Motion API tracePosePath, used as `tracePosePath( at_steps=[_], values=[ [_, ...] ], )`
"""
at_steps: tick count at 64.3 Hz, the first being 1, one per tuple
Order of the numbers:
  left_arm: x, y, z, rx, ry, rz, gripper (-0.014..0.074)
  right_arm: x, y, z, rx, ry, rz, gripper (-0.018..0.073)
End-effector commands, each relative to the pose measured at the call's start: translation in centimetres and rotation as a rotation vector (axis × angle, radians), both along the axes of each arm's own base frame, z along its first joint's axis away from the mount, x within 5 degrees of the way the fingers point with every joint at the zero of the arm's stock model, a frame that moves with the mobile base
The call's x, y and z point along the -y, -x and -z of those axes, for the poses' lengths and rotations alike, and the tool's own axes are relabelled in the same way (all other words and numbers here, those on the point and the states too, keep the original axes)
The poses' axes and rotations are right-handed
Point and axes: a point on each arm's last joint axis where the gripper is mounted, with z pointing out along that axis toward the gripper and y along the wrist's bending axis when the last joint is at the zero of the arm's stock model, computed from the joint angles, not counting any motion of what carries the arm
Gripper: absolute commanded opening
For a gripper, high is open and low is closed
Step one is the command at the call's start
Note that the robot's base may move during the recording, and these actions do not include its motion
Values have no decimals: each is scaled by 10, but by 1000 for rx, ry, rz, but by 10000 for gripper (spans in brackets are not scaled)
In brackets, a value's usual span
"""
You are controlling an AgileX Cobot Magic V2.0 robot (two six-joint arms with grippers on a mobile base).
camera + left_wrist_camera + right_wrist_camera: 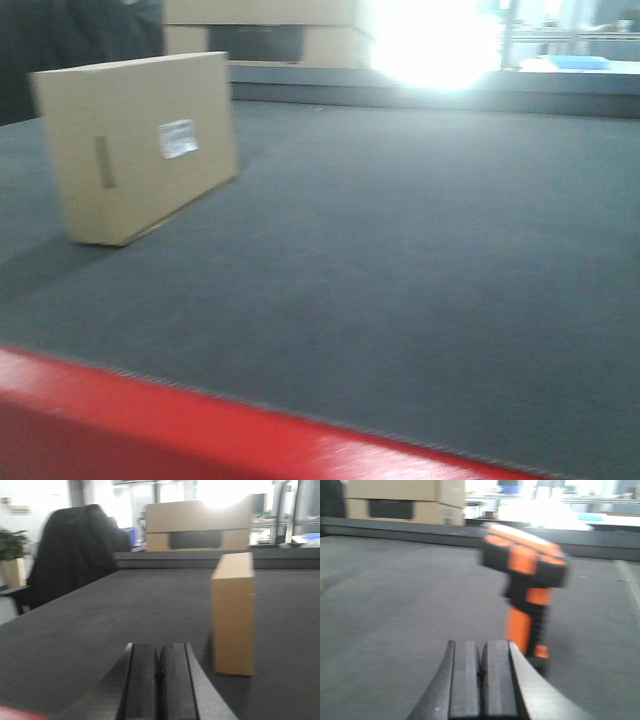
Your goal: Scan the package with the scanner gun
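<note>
The package (140, 145), a plain tan cardboard box with a small white label and a thin dark slot mark, stands upright on the dark table at the far left. In the left wrist view the package (233, 612) stands ahead and to the right of my left gripper (159, 652), which is shut and empty. The scanner gun (526, 587), black and orange, stands upright on its base just beyond and to the right of my right gripper (481, 650), whose jaws are shut with nothing between them. The scanner gun is out of the front view.
A tan carton with a broad black band (265, 32) sits behind the table's far ledge. A black chair draped with dark cloth (75, 550) stands at the left. The table's red front edge (150, 425) runs along the near side. Bright glare fills the back.
</note>
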Motion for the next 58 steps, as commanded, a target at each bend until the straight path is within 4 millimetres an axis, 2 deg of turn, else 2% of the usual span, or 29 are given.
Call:
tracePosePath(
  at_steps=[1,58],
  values=[
    [1,1,-3,27,4,9,-111,0,0,-2,24,10,7,-153],
    [1,1,-3,27,4,9,-111,0,0,-2,24,10,7,-153]
  ],
)
